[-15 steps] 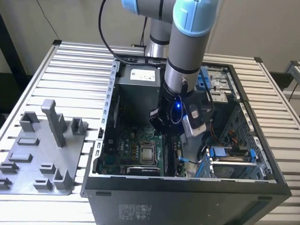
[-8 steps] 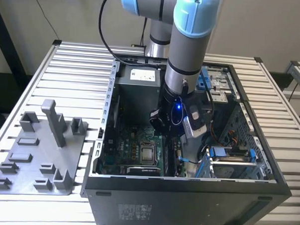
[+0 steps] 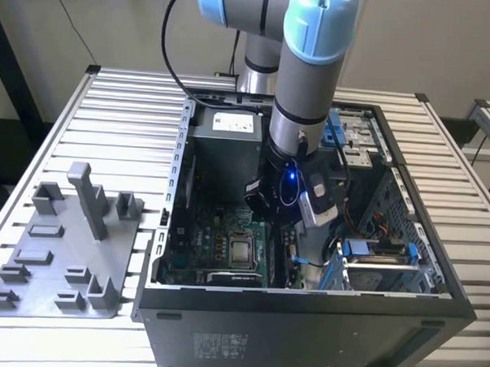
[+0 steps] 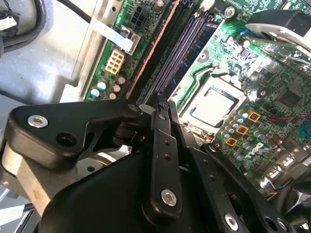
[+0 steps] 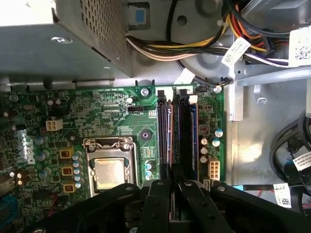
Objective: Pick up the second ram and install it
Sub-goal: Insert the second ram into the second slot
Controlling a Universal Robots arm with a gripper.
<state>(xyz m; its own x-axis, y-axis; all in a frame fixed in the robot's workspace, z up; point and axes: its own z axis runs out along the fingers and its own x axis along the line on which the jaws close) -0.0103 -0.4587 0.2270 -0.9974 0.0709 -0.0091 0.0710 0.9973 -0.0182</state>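
The second ram (image 5: pixel 168 131) stands on edge in a memory slot of the motherboard, a long thin stick with a coppery top edge. In the second wrist view the second ram (image 4: pixel 150 51) runs away from the fingertips. My gripper (image 5: pixel 174 187) is down inside the open computer case (image 3: pixel 304 316), at the near end of the stick, its black fingers (image 5: pixel 160 204) drawn close with the stick's end between them. The gripper (image 4: pixel 163 104) also shows in the second wrist view and, as gripper (image 3: pixel 277 230), low over the board in the exterior view.
A processor socket (image 5: pixel 109 172) lies beside the slots. The power supply (image 5: pixel 48 39) and bundled cables (image 5: pixel 194 43) sit beyond them. A drive cage (image 3: pixel 380 262) is on the exterior view's right. The grey holder tray (image 3: pixel 63 257) sits outside the case on the slatted table.
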